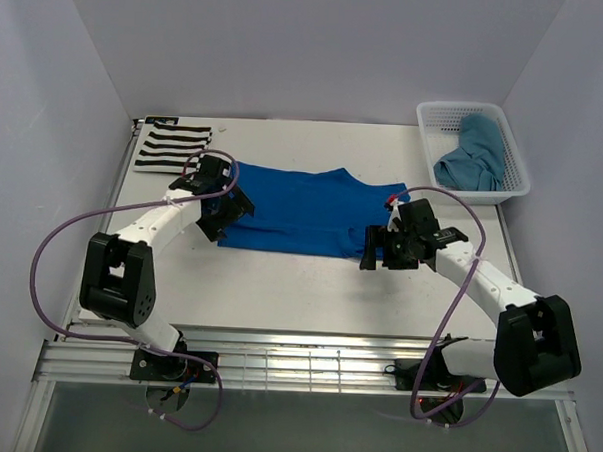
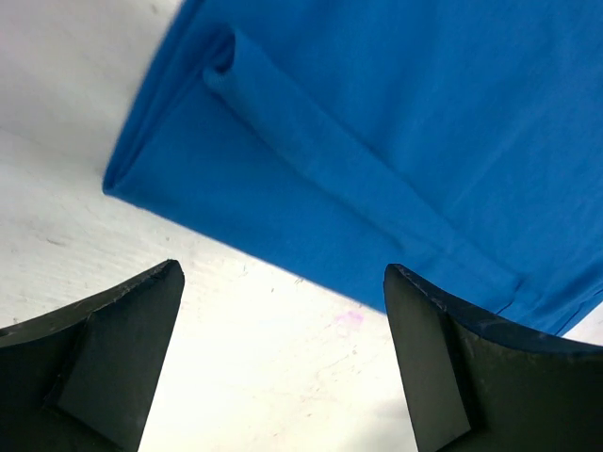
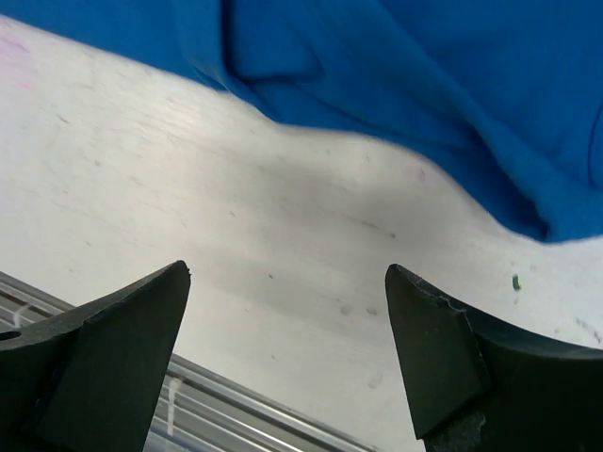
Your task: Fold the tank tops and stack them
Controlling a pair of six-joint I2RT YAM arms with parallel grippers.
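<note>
The royal blue tank top (image 1: pixel 307 211) lies folded into a wide band across the middle of the table, its folded edge showing in the left wrist view (image 2: pixel 377 141) and the right wrist view (image 3: pixel 424 85). A striped tank top (image 1: pixel 173 146) lies folded at the far left corner. The teal tank top (image 1: pixel 475 154) is bunched in the basket. My left gripper (image 1: pixel 219 222) (image 2: pixel 283 273) hangs open just off the blue top's near left corner, nothing between its fingers. At the top's near right corner my right gripper (image 1: pixel 372 251) (image 3: pixel 287 268) is open over bare table.
A white mesh basket (image 1: pixel 471 115) stands at the far right corner. White walls close in the table on the left, back and right. A slotted metal rail (image 1: pixel 306 361) runs along the near edge, also visible in the right wrist view (image 3: pixel 217 395).
</note>
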